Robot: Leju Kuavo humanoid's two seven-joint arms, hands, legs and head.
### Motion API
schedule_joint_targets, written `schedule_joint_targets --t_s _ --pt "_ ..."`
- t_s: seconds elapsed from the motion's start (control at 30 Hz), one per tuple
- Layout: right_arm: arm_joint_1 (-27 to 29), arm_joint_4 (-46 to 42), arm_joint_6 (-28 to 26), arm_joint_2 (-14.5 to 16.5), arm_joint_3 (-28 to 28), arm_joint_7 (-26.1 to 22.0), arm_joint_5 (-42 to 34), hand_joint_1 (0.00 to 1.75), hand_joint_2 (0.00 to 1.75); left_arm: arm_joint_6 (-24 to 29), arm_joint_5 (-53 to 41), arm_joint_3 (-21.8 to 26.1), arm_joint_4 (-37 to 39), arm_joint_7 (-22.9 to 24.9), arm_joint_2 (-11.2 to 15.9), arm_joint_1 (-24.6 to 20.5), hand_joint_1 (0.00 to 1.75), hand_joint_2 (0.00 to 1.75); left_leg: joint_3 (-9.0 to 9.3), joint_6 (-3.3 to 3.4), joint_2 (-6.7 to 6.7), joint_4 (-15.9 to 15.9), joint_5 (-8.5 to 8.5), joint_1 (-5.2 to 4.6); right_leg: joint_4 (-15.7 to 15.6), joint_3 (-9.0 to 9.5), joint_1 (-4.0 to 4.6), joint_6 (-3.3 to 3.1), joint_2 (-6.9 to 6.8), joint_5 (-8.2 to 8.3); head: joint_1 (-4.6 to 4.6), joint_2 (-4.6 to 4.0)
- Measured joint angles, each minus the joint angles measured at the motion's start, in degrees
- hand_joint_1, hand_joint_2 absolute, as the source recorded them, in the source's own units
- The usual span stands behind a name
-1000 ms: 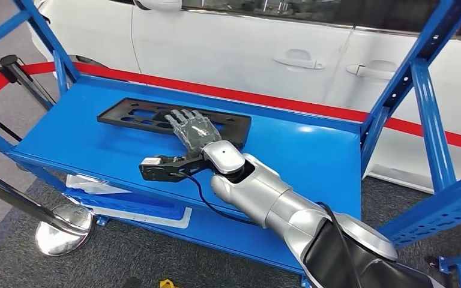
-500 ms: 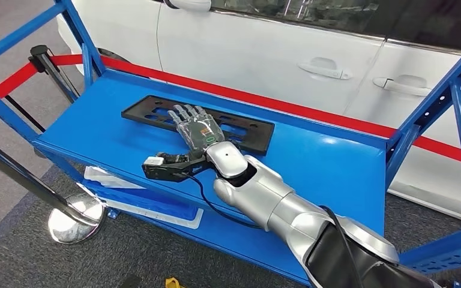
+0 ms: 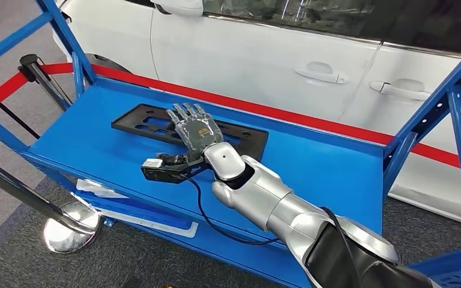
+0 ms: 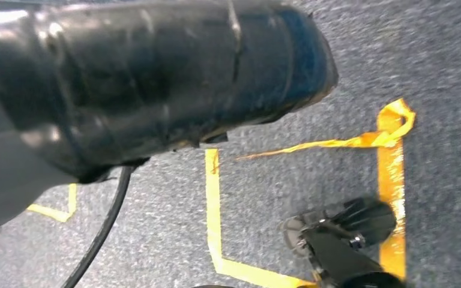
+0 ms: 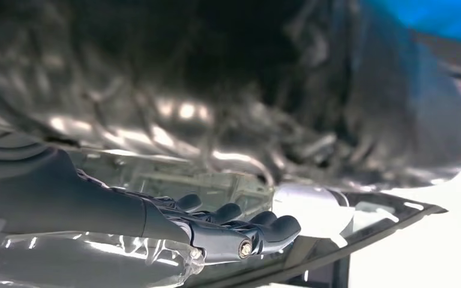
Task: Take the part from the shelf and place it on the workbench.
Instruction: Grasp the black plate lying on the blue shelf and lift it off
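Item: flat black rectangular plastic part (image 3: 156, 123), lying on the blue metal shelf (image 3: 324, 171), frame centre-left. My right hand (image 3: 197, 131) hovers palm-down above its middle, fingers (image 3: 183, 111) spread flat, nothing gripped. Left hand: state cannot be told

No legible text, labels or numbers anywhere.

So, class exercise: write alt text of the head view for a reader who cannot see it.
A silver robot arm reaches across a blue shelf, its right hand held flat, fingers spread, above a long black plate with cut-outs. Behind the shelf stands a white car with a red barrier belt in front.
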Motion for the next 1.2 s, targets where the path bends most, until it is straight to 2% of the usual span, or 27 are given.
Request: schedule_joint_targets --t_s 0.03,0.1,0.17,0.2,0.23,0.3,0.33,0.37,0.4,0.47,0.5,0.53,0.63,0.7,0.73,0.8,0.83,0.87,0.9,0.97,1.0,1.03,1.07,1.13,1.2 --pt "0.0 -0.03 0.07 -0.03 0.0 0.06 0.28 0.0 0.0 0.01 0.04 -0.03 0.01 0.01 0.0 -0.08 0.0 0.0 0.85 0.25 0.09 -1.69 0.09 -0.28 -0.16 0.12 0.0 0.23 -0.01 -0.18 0.03 0.0" --pt "0.09 -0.06 0.22 -0.1 0.0 0.14 0.78 0.0 0.0 0.09 0.15 -0.09 0.01 0.09 0.02 -0.13 0.0 0.0 1.44 0.85 0.0 -2.71 -0.69 -0.68 -0.62 0.23 -0.02 0.76 -0.04 -0.36 0.01 0.0" --pt "0.15 -0.21 0.25 -0.2 0.0 0.18 1.09 0.0 0.0 0.18 0.24 -0.1 0.01 0.17 0.05 0.03 0.0 0.0 2.17 1.48 -0.07 -3.38 -1.05 -0.49 -0.12 0.23 -0.04 1.32 -0.08 -1.04 0.11 0.0" --pt "0.12 -0.29 0.25 -0.25 0.0 0.21 1.17 0.0 0.44 0.19 0.28 -0.11 0.01 0.17 0.06 0.06 0.0 0.0 2.69 1.82 -0.07 -3.71 -1.2 -0.39 1.53 -0.45 0.0 1.52 -0.05 -1.8 0.18 0.0" --pt "0.12 -0.34 0.27 -0.33 0.0 0.25 1.25 0.0 0.87 0.21 0.28 -0.12 0.01 0.17 0.07 0.03 0.0 0.0 3.2 2.16 -0.07 -3.93 -1.39 -0.31 4.44 -1.95 0.06 1.59 -0.03 -2.89 0.26 0.0" --pt "0.31 -0.33 0.39 -0.56 0.0 0.39 1.37 0.0 1.75 0.55 0.28 -0.14 0.01 0.19 0.07 -0.15 0.0 0.0 3.86 2.72 -0.12 -3.95 -1.91 -0.42 12.04 -6.61 0.14 1.59 0.0 -5.02 0.32 0.0" --pt "0.48 -0.33 0.63 -0.72 0.0 0.52 1.45 0.0 1.75 0.97 0.28 -0.15 0.01 0.24 0.07 -0.17 0.0 0.0 4.16 2.85 -0.2 -3.9 -2.2 -0.47 14.71 -8.76 0.15 1.58 0.0 -5.18 0.33 0.0" --pt "0.62 -0.32 0.97 -0.89 0.0 0.67 1.54 0.0 1.75 1.46 0.28 -0.16 0.01 0.29 0.06 -0.13 0.0 0.0 4.49 2.89 -0.31 -3.82 -2.53 -0.5 15.47 -10.03 0.15 1.54 0.0 -4.28 0.34 0.0" --pt "0.68 -0.33 1.44 -1.04 0.0 0.81 1.63 0.0 1.75 1.9 0.28 -0.16 0.01 0.33 0.06 -0.08 0.0 0.0 4.85 2.84 -0.44 -3.69 -2.9 -0.51 14.1 -10.24 0.15 1.43 0.0 -2.33 0.34 0.0" --pt "0.65 -0.33 2.62 -1.26 0.0 0.98 1.71 0.0 1.75 2.35 0.3 -0.16 0.01 0.37 -0.01 -0.03 0.0 0.0 5.49 2.62 -0.68 -3.27 -3.77 -0.51 7.23 -8.24 0.23 0.98 0.1 2.72 0.39 0.0" --pt "0.57 -0.34 3.32 -1.34 0.0 1.05 1.7 0.0 1.75 2.45 0.34 -0.16 0.01 0.36 -0.07 -0.1 0.0 0.0 5.59 2.4 -0.81 -2.92 -4.2 -0.59 3.84 -6.99 0.29 0.76 0.18 4.25 0.38 0.0" --pt "0.51 -0.33 4.24 -1.4 0.0 1.17 1.64 0.0 1.75 2.54 0.39 -0.16 0.01 0.34 -0.13 -0.17 0.0 0.0 5.55 2.13 -0.9 -2.69 -4.48 -0.62 1.67 -6.16 0.4 0.56 0.27 4.99 0.38 0.0" --pt "0.22 -0.09 8.02 -1.66 0.0 2.15 1.15 0.0 1.75 2.65 0.53 -0.18 0.01 0.22 -0.19 -0.22 0.0 0.0 5.29 1.29 -0.97 -2.65 -4.78 -0.49 0.05 -5.51 0.56 0.16 0.44 4.88 0.37 0.0" --pt "-0.16 0.25 10.27 -1.85 0.0 2.86 0.77 0.0 1.75 2.63 0.63 -0.19 0.01 0.11 -0.26 -0.16 0.0 0.0 4.66 0.67 -0.75 -1.03 -5.89 -0.32 -0.7 -4.94 0.26 -0.21 0.4 4.99 0.24 0.0" --pt "-0.34 0.41 10.91 -1.91 0.0 3.03 0.63 0.0 1.75 2.62 0.68 -0.19 0.01 0.07 -0.28 -0.15 0.0 0.0 3.5 0.32 -0.62 1.45 -7.13 -0.18 -0.96 -4.63 0.1 -0.37 0.36 5.0 0.17 0.0" --pt "-0.55 0.74 11.45 -2.06 0.0 3.14 0.51 0.0 1.75 2.63 0.81 -0.2 0.02 0.01 -0.3 -0.14 0.0 0.0 -0.2 -0.38 -0.48 8.7 -9.92 0.18 -1.06 -4.34 0.08 -0.54 0.27 4.84 0.07 0.0" --pt "-0.56 0.95 11.54 -2.16 0.01 3.14 0.49 0.0 1.75 2.63 0.88 -0.21 0.03 0.02 -0.3 -0.09 0.0 0.0 -1.93 -0.64 -0.45 11.52 -10.51 0.38 -1.06 -4.25 0.08 -0.56 0.25 4.74 0.07 0.0" --pt "-0.55 1.16 11.72 -2.26 0.01 3.2 0.45 0.0 1.75 2.63 0.95 -0.21 0.03 0.03 -0.3 -0.03 0.0 0.0 -2.83 -0.84 -0.42 12.49 -10.08 0.58 -1.05 -4.14 0.07 -0.55 0.24 4.63 0.06 0.0" --pt "-0.59 1.38 12.1 -2.36 0.01 3.33 0.34 0.0 1.75 2.62 1.01 -0.21 0.03 0.06 -0.3 0.0 0.0 0.0 -2.73 -0.98 -0.38 11.41 -8.66 0.79 -1.05 -4.01 0.06 -0.48 0.25 4.52 0.07 0.0" --pt "-0.91 1.8 13.66 -2.52 0.0 3.8 -0.37 0.0 1.75 2.61 1.09 -0.21 0.03 0.08 -0.31 -0.04 0.0 0.0 0.12 -1.15 -0.19 4.25 -4.44 1.16 -1.04 -3.67 0.03 -0.21 0.3 4.27 0.08 0.0" --pt "-1.22 2.02 14.74 -2.63 0.0 4.02 -1.01 0.0 1.75 2.58 1.14 -0.21 0.03 0.02 -0.31 -0.11 0.0 0.0 1.8 -1.1 -0.1 0.64 -3.11 1.09 -1.0 -3.6 0.1 0.0 0.33 4.14 0.07 0.0" --pt "-1.53 2.26 15.84 -2.8 0.0 4.14 -1.76 0.0 1.75 2.54 1.24 -0.21 0.03 -0.13 -0.31 -0.19 0.0 0.0 2.98 -0.85 -0.08 -1.9 -2.42 0.96 -1.03 -3.59 0.15 0.27 0.36 4.08 0.09 0.0" --pt "-1.8 2.51 16.84 -3.03 0.0 4.19 -2.48 0.0 1.75 2.48 1.34 -0.21 0.03 -0.34 -0.31 -0.23 0.0 0.0 3.56 -0.53 -0.1 -3.13 -2.42 0.76 -1.08 -3.61 0.19 0.56 0.36 4.05 0.1 0.0" --pt "-2.05 3.04 18.35 -3.58 0.0 4.19 -3.52 0.0 1.75 2.38 1.55 -0.21 0.03 -0.73 -0.29 -0.17 0.0 0.0 3.79 0.39 -0.27 -3.53 -2.45 0.48 -1.26 -3.55 0.1 1.18 0.31 4.06 0.17 0.0" --pt "-2.2 3.54 19.78 -4.17 0.01 4.17 -4.31 0.0 1.75 2.29 1.62 -0.21 0.03 -1.06 -0.27 -0.06 0.0 0.0 4.17 1.23 -0.27 -4.05 -2.21 0.44 0.13 -4.05 -0.04 1.63 0.23 3.05 0.21 0.0"
